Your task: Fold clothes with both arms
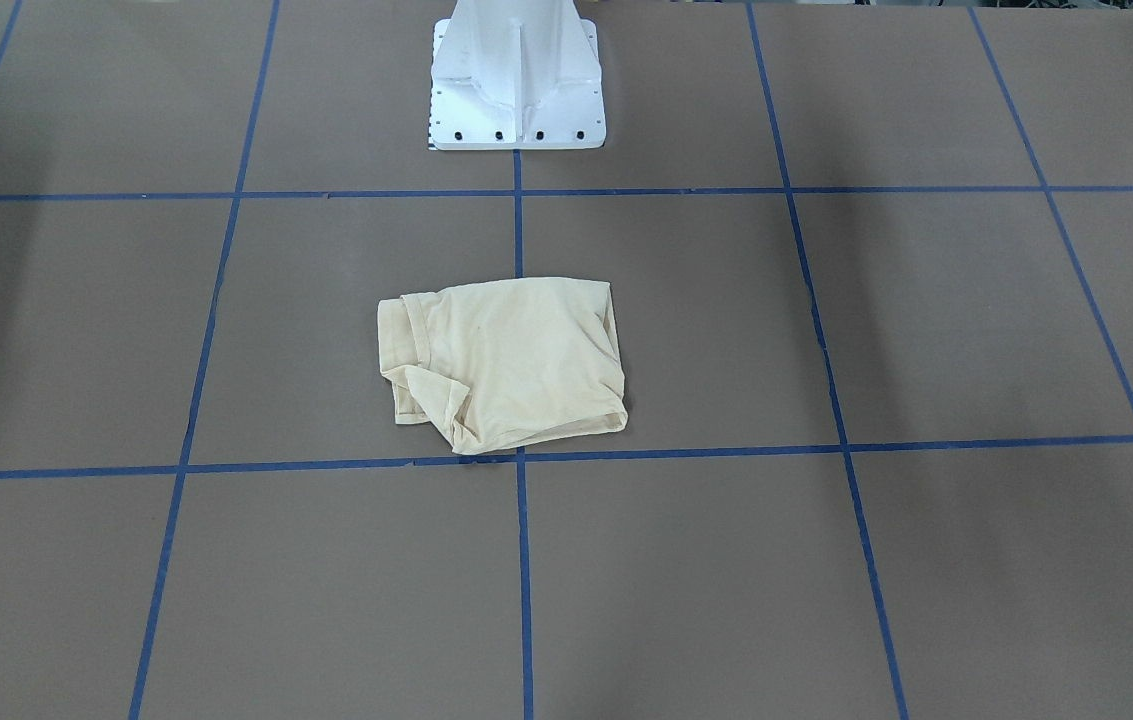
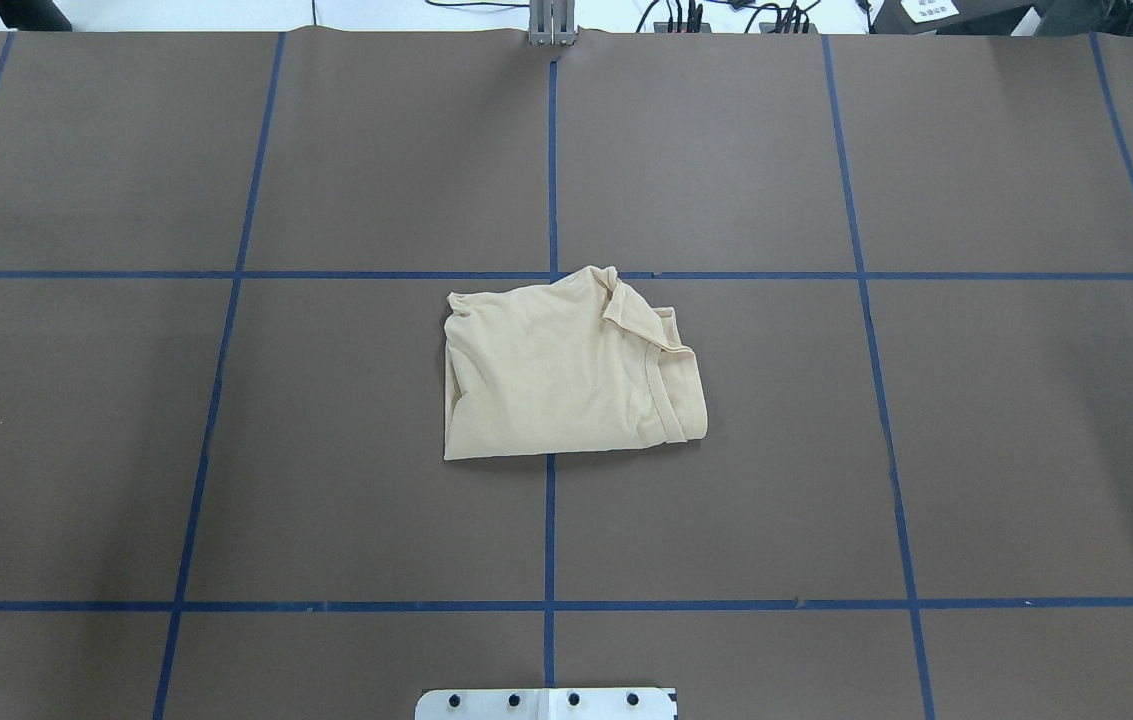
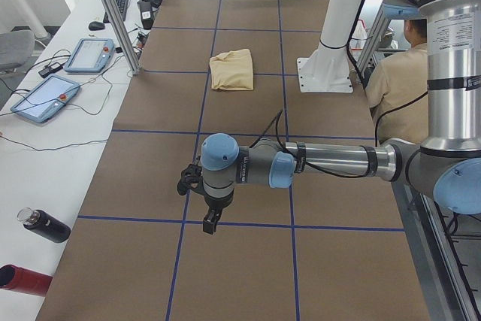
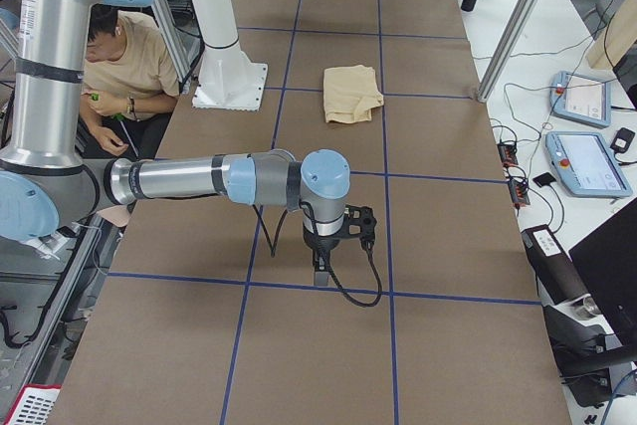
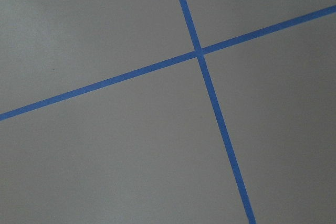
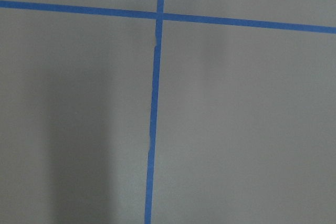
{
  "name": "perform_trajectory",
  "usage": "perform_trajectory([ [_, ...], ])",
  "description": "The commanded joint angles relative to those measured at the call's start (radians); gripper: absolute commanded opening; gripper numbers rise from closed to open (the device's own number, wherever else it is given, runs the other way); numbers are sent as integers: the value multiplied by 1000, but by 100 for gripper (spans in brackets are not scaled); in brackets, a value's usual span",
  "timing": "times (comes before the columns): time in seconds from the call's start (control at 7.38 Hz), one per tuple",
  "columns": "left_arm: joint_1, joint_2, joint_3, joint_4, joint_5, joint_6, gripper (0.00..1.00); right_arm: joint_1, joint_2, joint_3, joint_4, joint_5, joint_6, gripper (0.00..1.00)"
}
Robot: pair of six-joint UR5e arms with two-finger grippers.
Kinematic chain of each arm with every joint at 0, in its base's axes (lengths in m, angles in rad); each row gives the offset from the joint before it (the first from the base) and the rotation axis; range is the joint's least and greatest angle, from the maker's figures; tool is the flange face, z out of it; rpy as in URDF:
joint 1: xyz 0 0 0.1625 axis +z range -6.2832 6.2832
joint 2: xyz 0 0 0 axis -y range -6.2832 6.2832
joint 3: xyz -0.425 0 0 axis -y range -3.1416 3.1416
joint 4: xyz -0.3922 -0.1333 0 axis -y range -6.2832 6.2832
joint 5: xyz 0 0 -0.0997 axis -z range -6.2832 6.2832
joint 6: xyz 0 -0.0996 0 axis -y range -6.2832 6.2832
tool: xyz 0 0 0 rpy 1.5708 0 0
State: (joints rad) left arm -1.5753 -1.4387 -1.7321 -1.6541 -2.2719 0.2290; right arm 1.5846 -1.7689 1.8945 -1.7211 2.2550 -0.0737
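Observation:
The pale cream-yellow T-shirt lies folded into a compact rectangle at the middle of the brown table, ribbed neck band on one side, print hidden. It also shows in the overhead view and both side views. My left gripper hangs far from the shirt, pointing down well above the table; I cannot tell if it is open. My right gripper hangs the same way at the other end; I cannot tell its state either. Both wrist views show only bare table and blue tape.
The white pedestal base stands behind the shirt. A seated person is next to it. Teach pendants and bottles lie on the side bench. Blue tape lines grid the table.

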Motion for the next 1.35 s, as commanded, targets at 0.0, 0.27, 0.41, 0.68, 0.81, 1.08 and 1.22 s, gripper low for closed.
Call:
perform_trajectory([
  [0.0, 0, 3, -1, 0, -1, 1, 100, 0, 2, 0, 0, 0, 2, 100],
  [0.27, 0, 14, -1, 0, -1, 0, 100, 0, 2, 2, 0, 2, 2, 100],
  [0.41, 0, 15, -1, 0, -3, 0, 100, 0, 2, 3, 0, 2, 2, 100],
  [0.68, 0, 15, 3, 0, -3, 1, 100, 0, 2, 5, 0, 3, 2, 100],
  [0.81, 0, 15, 5, 0, -1, 1, 100, 0, 2, 5, 0, 3, 0, 100],
  [1.08, 0, 15, 26, -1, -1, 0, 100, 0, 2, 8, 0, 5, 0, 100],
  [1.22, 0, 15, 28, 0, -3, 1, 100, 0, 2, 8, 0, 5, 2, 100],
])
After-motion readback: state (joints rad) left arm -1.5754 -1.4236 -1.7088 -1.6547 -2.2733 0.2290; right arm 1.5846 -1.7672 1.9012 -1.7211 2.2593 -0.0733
